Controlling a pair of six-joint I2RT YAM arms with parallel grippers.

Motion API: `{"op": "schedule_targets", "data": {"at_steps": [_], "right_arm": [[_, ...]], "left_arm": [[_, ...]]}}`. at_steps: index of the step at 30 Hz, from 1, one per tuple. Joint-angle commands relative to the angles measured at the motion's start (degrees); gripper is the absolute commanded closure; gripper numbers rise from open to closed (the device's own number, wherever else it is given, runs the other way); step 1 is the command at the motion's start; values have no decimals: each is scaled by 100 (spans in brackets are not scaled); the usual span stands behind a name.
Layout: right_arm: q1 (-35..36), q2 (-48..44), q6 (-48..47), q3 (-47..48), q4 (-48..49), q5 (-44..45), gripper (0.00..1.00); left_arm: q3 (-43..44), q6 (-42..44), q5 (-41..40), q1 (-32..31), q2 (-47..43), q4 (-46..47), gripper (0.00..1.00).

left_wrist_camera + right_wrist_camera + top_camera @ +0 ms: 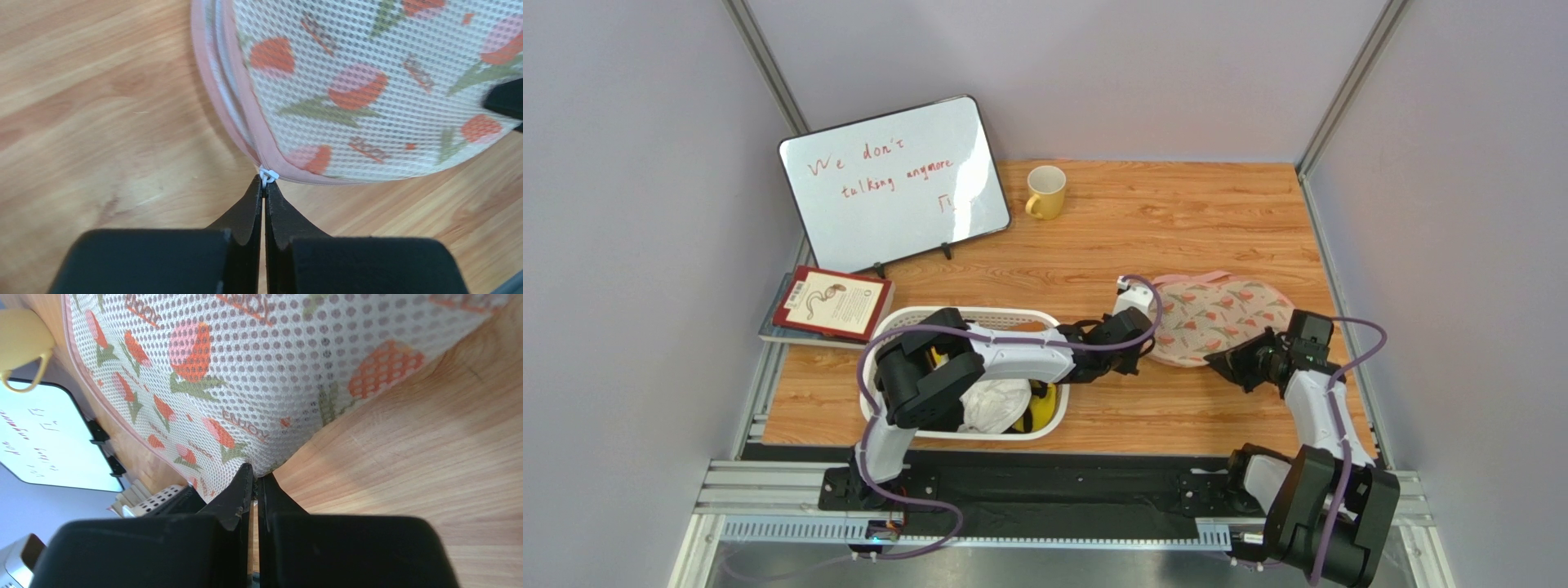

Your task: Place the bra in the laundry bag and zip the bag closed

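Right of centre on the table (1136, 233) lies the bag (1222, 316), flat, its long axis running left to right with the right end a little farther back. Its printed mesh side faces up. Pink zip edging (215, 79) curves round its left end.

At that left end, on the near side, the left gripper (1146, 344) is clenched on the small white zip pull (267, 176), its jaws pressed together with only the pull between them. How much of the zip is done up cannot be told.

On the bag's near right edge the right gripper (1234, 363) pinches a fold of the mesh, jaws nearly touching, and the cloth rises slightly toward them in the wrist view.

Left of the bag, under the left arm, stands a white basket (1014, 315) holding a white cloth (995, 402) and a yellow garment (1044, 410).

Farther back a yellow mug (1046, 191) stands well apart from the bag. A whiteboard (891, 184) leans at the far left, and a red book (830, 303) lies just near of it.
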Motion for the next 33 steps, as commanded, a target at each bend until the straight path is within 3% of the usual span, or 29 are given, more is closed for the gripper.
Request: {"op": "schedule_targets", "data": {"at_steps": [1,8,15,18,19,25,33], "right_arm": [[1,89,-777,517,-288,516,100],[229,720,-726,1062,45,753,100],[1047,1951,-989,2239,64,948,92],[1135,2479,-1243,2801,-287,833,79],[1135,2576,-1305,2881,-410,859,68],[1249,1718,-1455,2355,-780,1210,45],[1443,679,-1297,1257,-737,210,44]], "left_arm": [[-238,878,352,129,-607,20,100],[-230,636,977,-284,-494,143,100],[271,203,1566,-609,7,415,100],[543,54,1611,-601,192,346,100],[718,62,1602,-575,279,232,100],[957,-148,1751,-320,430,204,100],[983,-87,1848,-196,421,205,100]]}}
